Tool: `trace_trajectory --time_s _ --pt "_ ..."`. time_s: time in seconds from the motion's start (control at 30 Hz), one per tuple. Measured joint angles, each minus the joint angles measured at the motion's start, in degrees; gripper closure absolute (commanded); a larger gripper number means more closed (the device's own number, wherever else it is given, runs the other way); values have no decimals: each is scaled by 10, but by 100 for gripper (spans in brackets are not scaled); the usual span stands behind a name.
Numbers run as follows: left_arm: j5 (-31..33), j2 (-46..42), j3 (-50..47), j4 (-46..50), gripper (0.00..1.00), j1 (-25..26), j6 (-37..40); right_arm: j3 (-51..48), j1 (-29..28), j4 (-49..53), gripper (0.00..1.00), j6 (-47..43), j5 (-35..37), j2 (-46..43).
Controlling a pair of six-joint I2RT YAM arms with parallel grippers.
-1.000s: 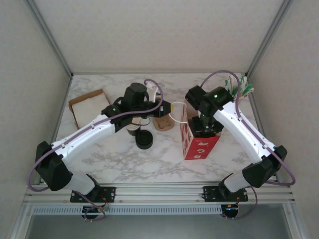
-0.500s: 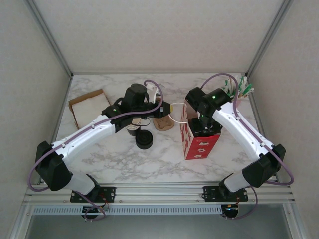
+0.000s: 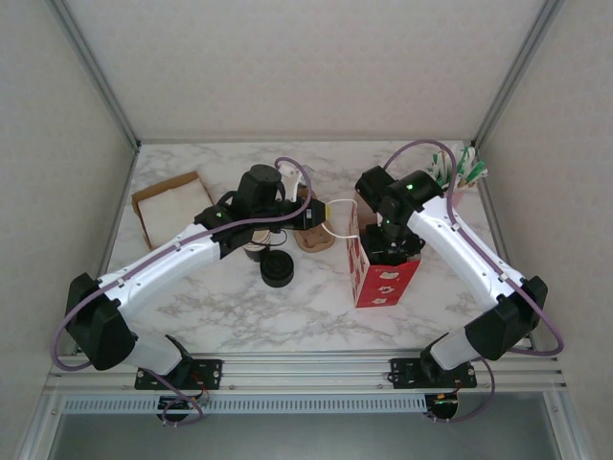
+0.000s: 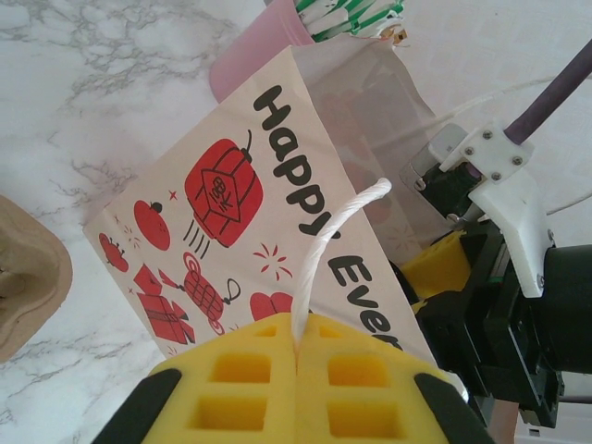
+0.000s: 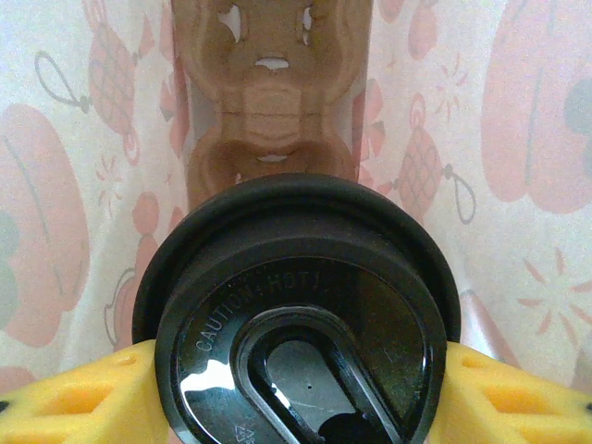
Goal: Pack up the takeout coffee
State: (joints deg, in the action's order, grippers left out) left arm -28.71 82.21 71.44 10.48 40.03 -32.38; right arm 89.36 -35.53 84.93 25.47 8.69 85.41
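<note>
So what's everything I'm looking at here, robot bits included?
table: one, white marble, beneath everything
gift bag: one, white with red prints, right of centre
takeout coffee: one, black lid, inside the gift bag
carrier in bag: one, brown, deeper than the coffee
carrier on table: one, brown, left of the bag
black lid: one, table centre
open cup: at least one, pale inside, behind the black lid
flat box: one, brown, white inside, back left
pink holder: one, green-and-white packets inside, back right
left gripper: yellow, shut on the bag's white cord handle
right gripper: yellow, closed on the coffee
</note>
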Motion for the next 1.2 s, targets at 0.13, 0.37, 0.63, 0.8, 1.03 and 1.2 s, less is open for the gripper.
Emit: trace_trajectory --time_s 0.13,0.37,0.63,0.8,1.03,1.2 --pt "0 0 0 0 100 0 0 -4 0 -3 38 -3 0 0" --pt "2 0 0 0 100 0 0 -5 0 -6 38 -6 0 4" --pt "2 0 0 0 100 0 0 -5 0 -16 38 -7 1 4" --pt "2 0 0 0 100 0 0 -5 0 -22 39 -7 2 3" --pt "2 0 0 0 100 0 0 -18 0 -38 39 -7 4 -3" --pt "2 0 0 0 100 0 0 -31 0 -48 39 -7 6 -10"
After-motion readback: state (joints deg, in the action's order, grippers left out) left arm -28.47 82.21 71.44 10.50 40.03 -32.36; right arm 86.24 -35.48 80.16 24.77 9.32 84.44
